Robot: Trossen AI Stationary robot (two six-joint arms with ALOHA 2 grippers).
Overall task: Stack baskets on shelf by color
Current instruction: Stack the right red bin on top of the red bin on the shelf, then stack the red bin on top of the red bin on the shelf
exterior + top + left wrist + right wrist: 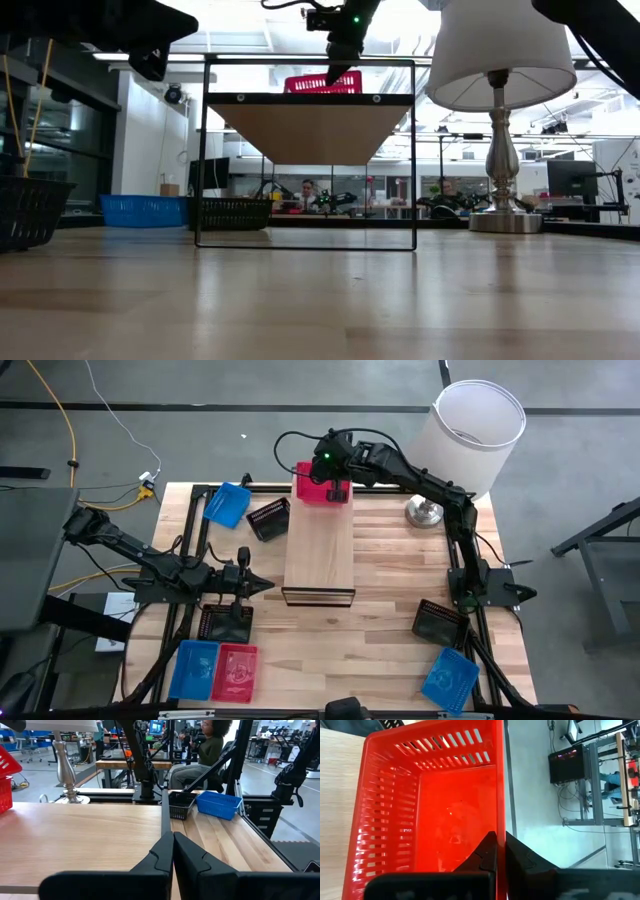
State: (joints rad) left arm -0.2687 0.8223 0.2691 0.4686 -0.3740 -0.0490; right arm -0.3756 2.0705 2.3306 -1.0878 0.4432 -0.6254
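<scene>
While right gripper hangs pressed together over the shelf's far end, step in hand reads as settling the first red basket. Sits directly beneath that gripper, upright on the plank; wrist view looks straight down into its solid floor, fingers meeting over the basket's far wall. Cannot tell whether any rim is pinched or merely touched. Left gripper waits shut, well above the counter, just beside the shelf's near end; black basket close on its near side.

Still loose on the counter: blue basket and black basket off to the side of the right gripper; blue and red pair well to the near side of the left gripper; black and blue by the right arm's base.

Next move, by judgement: lift clear of the red basket, spread, fetch the second red basket to nest in it. Lamp stands near the right arm's path.
</scene>
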